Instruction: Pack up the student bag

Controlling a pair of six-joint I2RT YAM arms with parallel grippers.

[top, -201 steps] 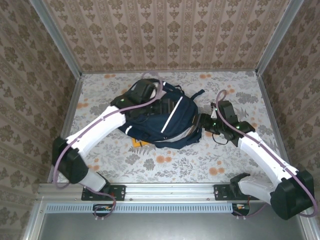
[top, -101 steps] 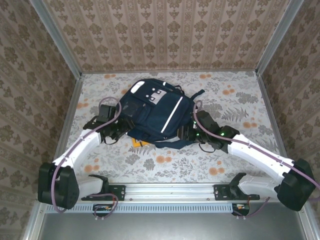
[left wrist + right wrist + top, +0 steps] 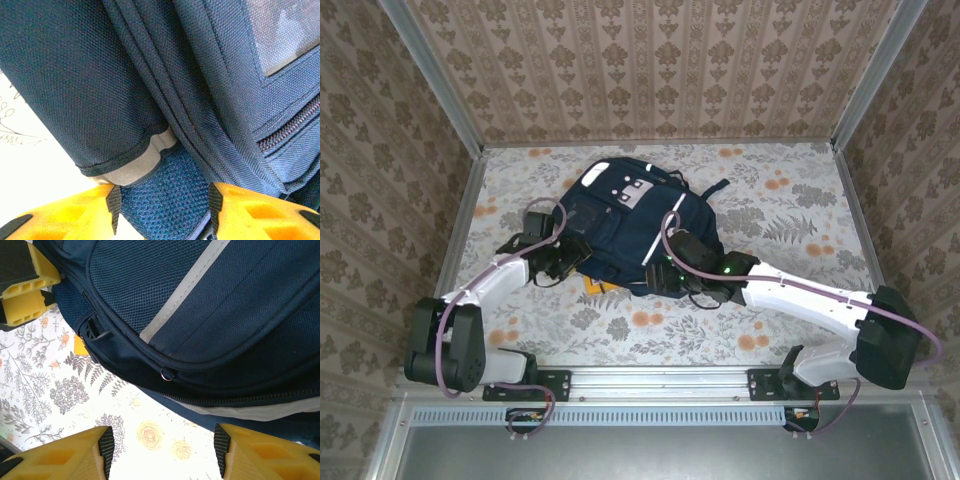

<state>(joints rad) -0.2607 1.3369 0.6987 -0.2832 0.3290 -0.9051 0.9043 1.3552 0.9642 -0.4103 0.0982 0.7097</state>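
The student bag [image 3: 638, 228], navy with a thin white stripe, lies flat in the middle of the table. My left gripper [image 3: 570, 256] is at its left side. In the left wrist view blue mesh padding of the student bag [image 3: 165, 195] fills the gap from pad to pad of the left gripper [image 3: 165, 207]. My right gripper [image 3: 665, 276] hovers at the bag's near edge. In the right wrist view this right gripper [image 3: 165, 445] stands open over flowered cloth, just short of the student bag's [image 3: 210, 315] zipped edge and a small metal ring [image 3: 167, 373].
A flat yellow-orange item [image 3: 592, 287] pokes out from under the bag's near-left corner, and the flat item [image 3: 80, 346] lies beside a black buckle. Patterned walls close in the table [image 3: 790, 200] on three sides. Flowered cloth lies bare to the right and near side.
My left arm has drawn back from over the bag's top to its left side and its jaws have narrowed onto the mesh. The right arm has slid left along the bag's near edge.
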